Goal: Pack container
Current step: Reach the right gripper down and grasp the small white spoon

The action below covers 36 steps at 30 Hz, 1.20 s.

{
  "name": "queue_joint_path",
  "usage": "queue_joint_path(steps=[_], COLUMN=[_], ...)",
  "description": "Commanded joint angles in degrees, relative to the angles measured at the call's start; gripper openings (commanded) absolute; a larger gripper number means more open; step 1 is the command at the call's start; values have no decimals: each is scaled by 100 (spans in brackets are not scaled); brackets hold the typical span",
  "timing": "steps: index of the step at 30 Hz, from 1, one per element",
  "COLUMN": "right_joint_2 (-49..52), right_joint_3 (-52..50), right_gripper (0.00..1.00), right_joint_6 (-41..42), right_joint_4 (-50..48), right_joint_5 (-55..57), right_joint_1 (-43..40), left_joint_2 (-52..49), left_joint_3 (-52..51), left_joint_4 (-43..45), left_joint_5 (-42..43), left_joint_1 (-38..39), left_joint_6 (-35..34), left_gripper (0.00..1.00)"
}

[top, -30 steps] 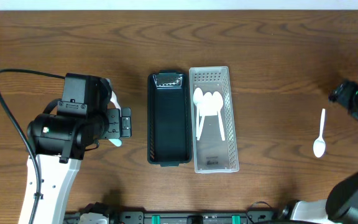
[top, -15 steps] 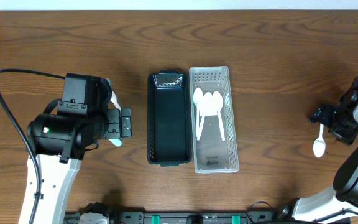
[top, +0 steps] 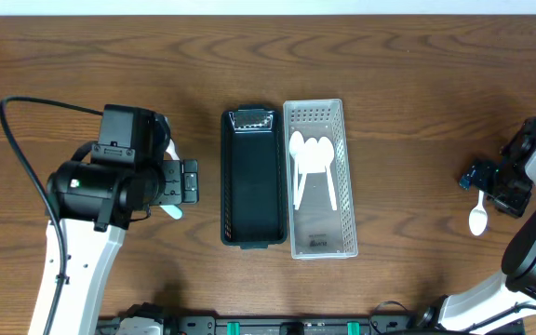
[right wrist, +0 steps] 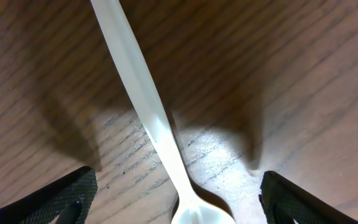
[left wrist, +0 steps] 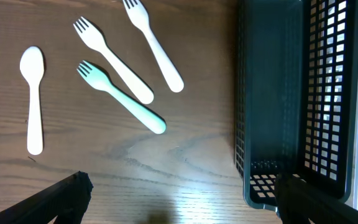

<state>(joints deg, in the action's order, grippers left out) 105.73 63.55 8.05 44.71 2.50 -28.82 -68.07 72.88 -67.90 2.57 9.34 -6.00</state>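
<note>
One spoon [right wrist: 146,118] lies btwn spread fingers [right wrist: 61,198] of right gripper [right wrist: 178,194].

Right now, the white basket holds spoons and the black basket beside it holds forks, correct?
No. The black basket is empty, as the overhead view shows; the forks lie on the table. The white basket does hold spoons.
</note>
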Motion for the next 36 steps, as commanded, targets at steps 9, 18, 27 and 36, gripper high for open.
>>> queue_joint_path(steps=[9,18,27,36], right_joint_2=[46,46,46,48], right_joint_3=[-229,-345,-345,-345], right_gripper=[87,77,34,11], right_joint_6=[-87,-83,-83,-81], right_joint_4=[-212,-319,-315,-321], right_joint_5=[-20,-22,-151,-151], right_joint_1=[-9,-9,-9,-9], left_joint_2=[-39,-39,-39,-39], left_joint_3=[-35,-35,-35,-35], left_joint_4=[-13,-13,-15,-13], left_joint_5=[-70,-70,-70,-68], left_joint_1=[-4,-4,-4,-4], left_joint_6=[-26,-26,-26,-26], left_gripper=[96,96,96,96])
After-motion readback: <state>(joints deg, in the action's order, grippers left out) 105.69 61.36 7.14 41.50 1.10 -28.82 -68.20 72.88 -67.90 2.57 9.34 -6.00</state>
